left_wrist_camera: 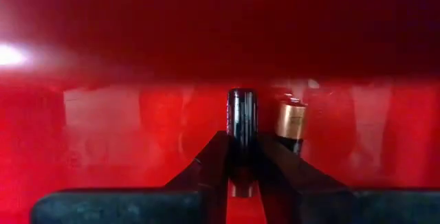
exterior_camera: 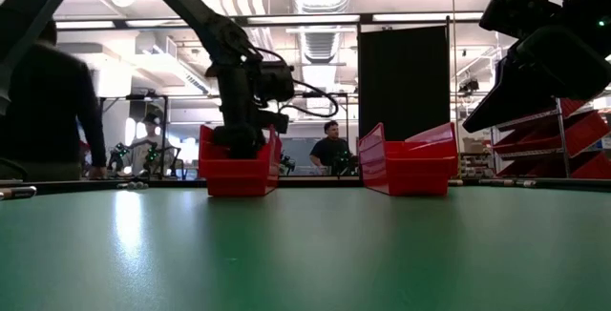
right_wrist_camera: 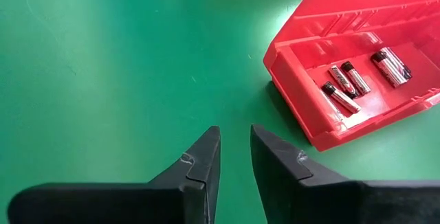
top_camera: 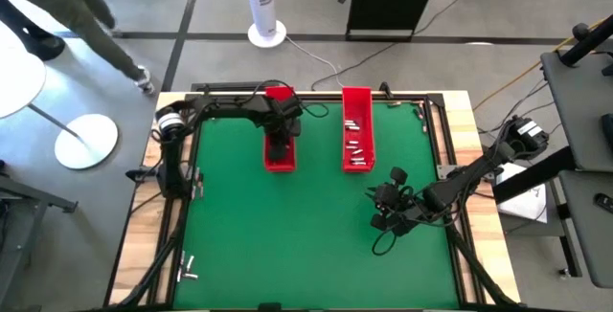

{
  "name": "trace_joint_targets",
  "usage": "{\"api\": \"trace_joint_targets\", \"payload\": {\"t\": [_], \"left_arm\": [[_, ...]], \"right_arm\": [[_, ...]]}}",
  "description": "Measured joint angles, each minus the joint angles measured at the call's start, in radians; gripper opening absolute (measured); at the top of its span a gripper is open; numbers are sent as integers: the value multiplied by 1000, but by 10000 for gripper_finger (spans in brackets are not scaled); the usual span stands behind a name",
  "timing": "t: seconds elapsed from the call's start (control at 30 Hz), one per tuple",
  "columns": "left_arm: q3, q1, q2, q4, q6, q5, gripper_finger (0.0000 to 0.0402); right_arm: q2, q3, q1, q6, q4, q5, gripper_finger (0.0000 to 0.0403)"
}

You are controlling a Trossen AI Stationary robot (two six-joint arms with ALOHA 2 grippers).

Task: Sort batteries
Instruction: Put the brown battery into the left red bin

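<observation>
Two long red trays stand side by side at the table's far middle. My left gripper (top_camera: 279, 149) reaches down into the near end of the left tray (top_camera: 280, 164), shut on a dark battery (left_wrist_camera: 241, 114). A copper-topped battery (left_wrist_camera: 291, 122) lies beside it in that tray. The right tray (top_camera: 357, 111) holds several batteries (right_wrist_camera: 350, 83) on its floor. A few more batteries (top_camera: 187, 271) lie at the table's near left corner. My right gripper (right_wrist_camera: 235, 141) hovers over the green mat near the right tray's near end, its fingers slightly apart with nothing between them. My left gripper pinches the dark battery between its two fingers. The fingers come steeply from above, pointing down into the left tray. The battery lies along the fingers and sticks out past their tips. Whether its free end touches the tray floor, I cannot tell.
A white pedestal fan (top_camera: 266, 6) stands beyond the far edge. A person (top_camera: 67, 15) walks past the far left corner, and other people (exterior_camera: 331, 149) show in the room behind. Open green mat (top_camera: 287, 245) lies between the trays and the near edge.
</observation>
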Motion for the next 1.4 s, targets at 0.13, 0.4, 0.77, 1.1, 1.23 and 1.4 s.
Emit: {"api": "trace_joint_targets", "payload": {"t": [0.13,0.4,0.77,1.1,1.23,1.4], "left_arm": [[3,0,24,-2,1,9,39],[1,0,11,-7,5,7,59],[73,0,2,-127,20,-9,126],[325,-12,0,-296,25,0,137],[470,-17,-7,-443,-2,48,137],[484,-70,-76,-374,3,240,137]], "right_arm": [[0,0,0,0,0,0,71],[0,0,-6,-4,0,9,60],[-1,0,-13,10,-1,7,120],[-165,110,-86,-64,-251,-36,192],[-234,207,-197,-122,-447,-194,220],[-222,334,-377,-162,-680,-451,245]]}}
